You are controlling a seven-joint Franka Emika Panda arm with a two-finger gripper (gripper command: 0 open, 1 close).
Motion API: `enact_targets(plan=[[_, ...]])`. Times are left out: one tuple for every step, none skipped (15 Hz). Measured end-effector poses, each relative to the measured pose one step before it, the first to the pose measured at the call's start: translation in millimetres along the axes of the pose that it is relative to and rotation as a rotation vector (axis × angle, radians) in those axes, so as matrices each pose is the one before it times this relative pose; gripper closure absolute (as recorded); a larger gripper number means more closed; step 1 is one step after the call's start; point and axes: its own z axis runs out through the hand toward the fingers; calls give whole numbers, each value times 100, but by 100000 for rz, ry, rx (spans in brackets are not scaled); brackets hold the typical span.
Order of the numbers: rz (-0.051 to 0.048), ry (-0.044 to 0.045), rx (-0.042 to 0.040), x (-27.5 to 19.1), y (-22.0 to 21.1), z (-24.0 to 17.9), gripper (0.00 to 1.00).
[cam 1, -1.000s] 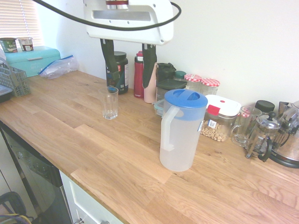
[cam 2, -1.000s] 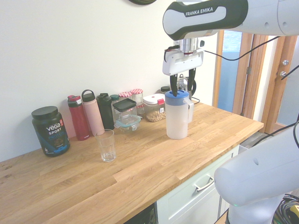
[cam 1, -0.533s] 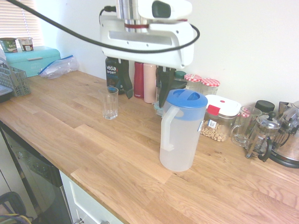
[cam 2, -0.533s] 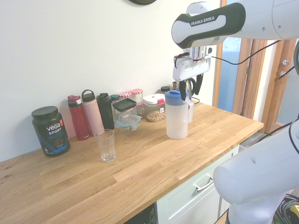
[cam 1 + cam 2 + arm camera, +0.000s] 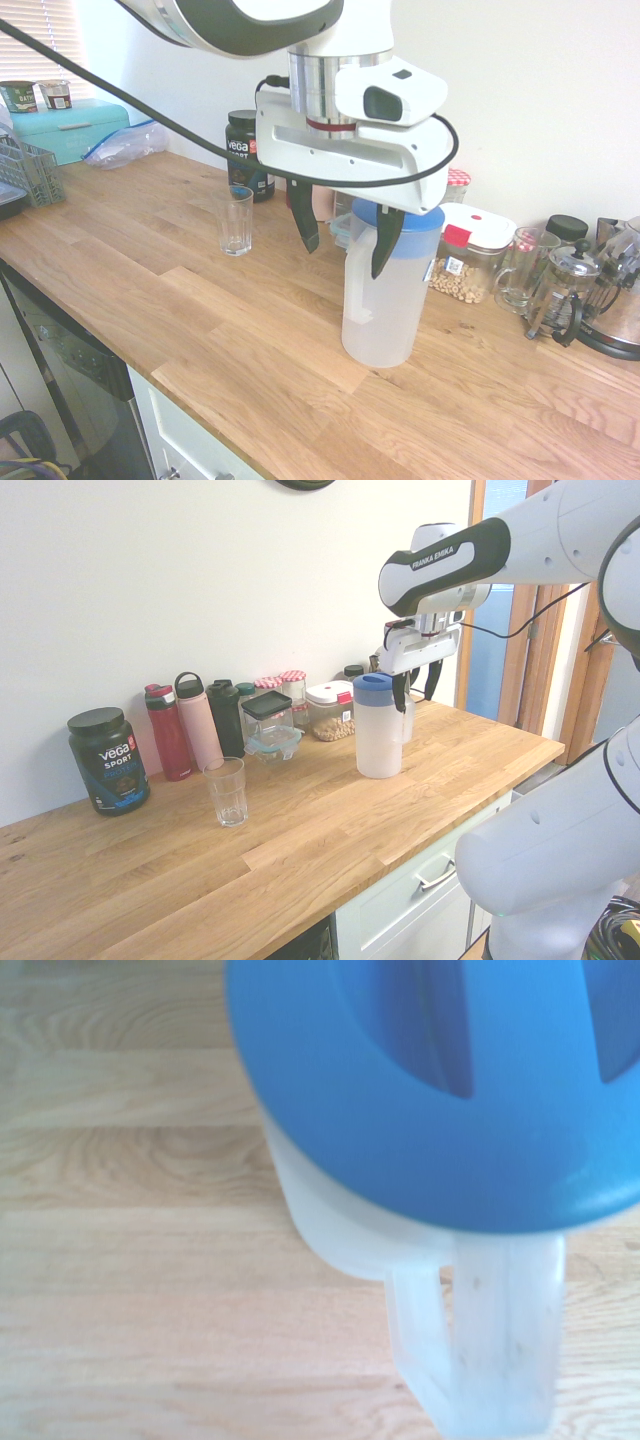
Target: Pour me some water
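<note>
wrist view alone shows jug (image 5: 330, 1220) handle (image 5: 480, 1340) close, under blue lid (image 5: 440, 1080).

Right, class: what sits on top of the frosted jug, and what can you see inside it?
A blue lid caps the jug. The open gripper hangs just above its handle. The frosted wall and lid hide the contents, so no water level is clear.

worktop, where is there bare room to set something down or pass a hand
The worktop is bare along its front edge, from the glass across to below the jug, and between those two. It is also bare right of the jug toward the end. The back by the wall is crowded: tub, bottles, jars.
</note>
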Motion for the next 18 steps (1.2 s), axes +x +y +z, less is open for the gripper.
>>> enact_targets(plan=[[241,105,-177,106,-292,311,0],[53,485,221,190,-279,296,0],[155,522,652,247,-266,330,100],[236,531,824,323,-302,465,100],[254,431,475,353,-253,531,100],[365,280,228,367,-233,511,100],[358,90,-145,416,-230,430,100],[230,-43,-231,391,-199,319,100],[207,-147,-271,383,-186,182,100],[349,-62,-143,320,-155,70,100],[471,62,7,269,-128,-14,100],[500,-193,26,119,-31,78,100],[541,-391,153,73,53,131,100],[465,-277,115,53,106,64,100],[440,-192,86,69,134,47,100],[405,-215,-20,84,167,69,100],[295,-174,-48,67,126,65,100],[211,-232,-114,62,82,123,100]])
